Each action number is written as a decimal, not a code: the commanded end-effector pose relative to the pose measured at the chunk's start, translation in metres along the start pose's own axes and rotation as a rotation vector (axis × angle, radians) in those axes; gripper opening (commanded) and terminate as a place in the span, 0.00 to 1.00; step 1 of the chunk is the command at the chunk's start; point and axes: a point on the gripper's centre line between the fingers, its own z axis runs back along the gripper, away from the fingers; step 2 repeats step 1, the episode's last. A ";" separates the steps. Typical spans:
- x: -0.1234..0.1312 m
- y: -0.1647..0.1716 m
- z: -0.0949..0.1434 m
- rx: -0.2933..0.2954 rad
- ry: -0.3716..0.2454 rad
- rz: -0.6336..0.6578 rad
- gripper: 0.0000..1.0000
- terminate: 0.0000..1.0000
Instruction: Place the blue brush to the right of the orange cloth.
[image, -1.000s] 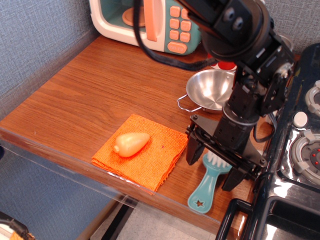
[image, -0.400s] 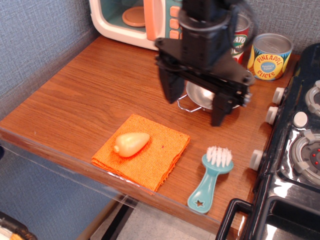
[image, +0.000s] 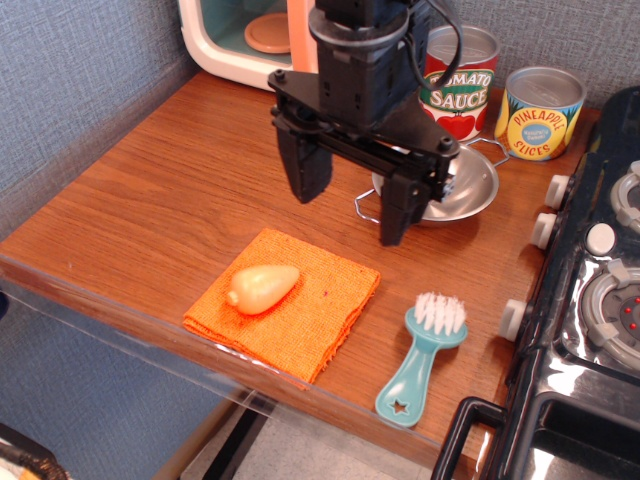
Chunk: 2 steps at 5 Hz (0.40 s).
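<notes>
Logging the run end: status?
Gripper open, empty, raised above table. Blue brush flat, right of orange cloth, apart. Pear toy on cloth. Nothing obstructing.

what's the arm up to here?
Nothing is held. The gripper hangs open and empty above the counter, in front of the steel bowl. The brush lies flat on the counter just right of the orange cloth, bristles away from the front edge, apart from the fingers. A yellow pear-shaped toy sits on the cloth. The placement looks done.
</notes>
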 end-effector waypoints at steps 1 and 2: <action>-0.013 0.017 0.009 0.002 -0.023 0.006 1.00 1.00; -0.013 0.017 0.009 0.002 -0.023 0.006 1.00 1.00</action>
